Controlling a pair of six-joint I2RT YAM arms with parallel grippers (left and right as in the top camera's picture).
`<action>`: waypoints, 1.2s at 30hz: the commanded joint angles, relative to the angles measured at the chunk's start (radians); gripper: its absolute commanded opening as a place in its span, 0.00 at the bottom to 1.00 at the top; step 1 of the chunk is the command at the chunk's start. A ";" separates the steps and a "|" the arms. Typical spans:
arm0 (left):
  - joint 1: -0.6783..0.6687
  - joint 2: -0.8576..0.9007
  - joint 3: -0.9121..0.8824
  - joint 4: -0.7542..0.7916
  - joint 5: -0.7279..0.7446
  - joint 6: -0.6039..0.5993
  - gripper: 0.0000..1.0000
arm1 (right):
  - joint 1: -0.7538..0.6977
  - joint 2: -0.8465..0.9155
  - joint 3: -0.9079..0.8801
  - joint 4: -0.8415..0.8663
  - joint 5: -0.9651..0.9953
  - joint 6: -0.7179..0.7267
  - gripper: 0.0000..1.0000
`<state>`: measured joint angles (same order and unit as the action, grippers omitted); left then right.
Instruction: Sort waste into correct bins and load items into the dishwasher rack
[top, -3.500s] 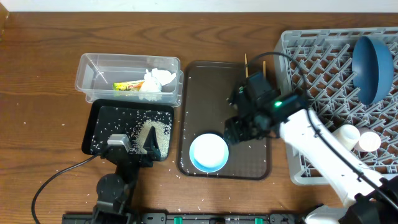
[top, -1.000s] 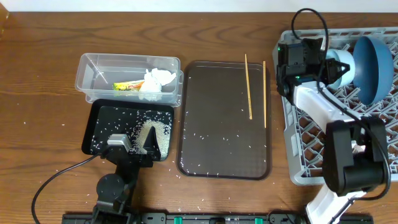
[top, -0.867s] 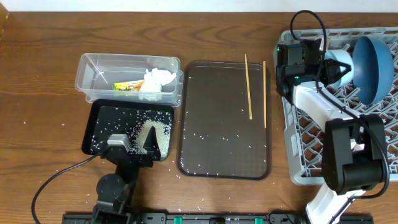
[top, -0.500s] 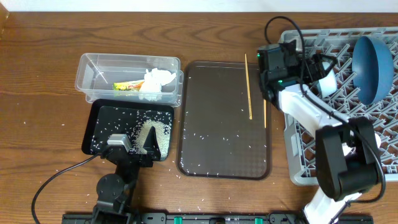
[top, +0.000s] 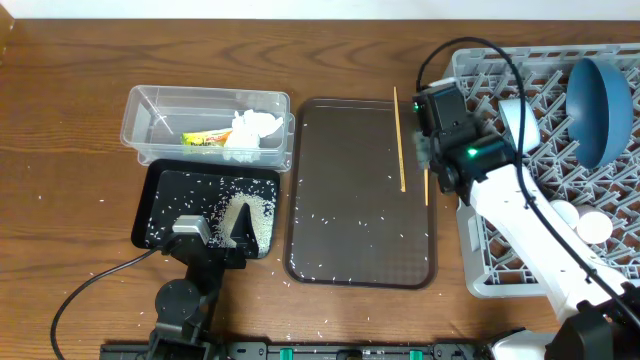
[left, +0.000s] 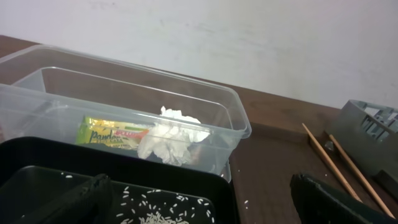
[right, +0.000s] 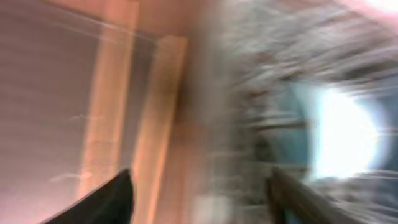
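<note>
The clear tub (top: 160, 112) holds the yellow-green wrapper (top: 205, 138) and white tissue (top: 252, 128); both also show in the left wrist view, wrapper (left: 109, 132) and tissue (left: 174, 137). The black tray (top: 165, 200) holds rice (top: 250, 215). My left gripper (top: 215, 232) rests open over it, empty (left: 202, 208). Two chopsticks (top: 400, 140) lie on the brown tray's right side. My right gripper (top: 435, 110) is open and empty above the right chopstick, beside the grey rack (top: 500, 250). The rack holds the blue plate (top: 600, 95), white bowl (top: 514, 118) and two white cups. The right wrist view is blurred.
The dark brown serving tray (top: 350, 200) lies between the bins and the rack, with scattered rice grains on it. Loose grains also lie on the wooden table (top: 60, 200) around the black tray. A cable runs from the left arm across the front left.
My right gripper took the white bowl from the brown tray to the rack, let it go there, and has swung back left over the chopsticks. The left arm has not moved.
</note>
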<state>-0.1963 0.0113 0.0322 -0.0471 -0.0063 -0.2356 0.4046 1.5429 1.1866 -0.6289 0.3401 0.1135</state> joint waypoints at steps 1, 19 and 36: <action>0.005 -0.005 -0.028 -0.023 -0.011 0.002 0.94 | 0.014 0.036 -0.007 0.005 -0.424 0.281 0.60; 0.005 -0.005 -0.028 -0.023 -0.011 0.002 0.94 | -0.021 0.438 -0.007 0.191 -0.243 0.321 0.14; 0.005 -0.005 -0.028 -0.023 -0.011 0.002 0.94 | 0.065 0.067 0.004 0.167 -0.517 -0.110 0.01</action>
<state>-0.1963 0.0113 0.0322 -0.0471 -0.0063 -0.2352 0.4282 1.7248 1.1767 -0.4664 -0.0898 0.1711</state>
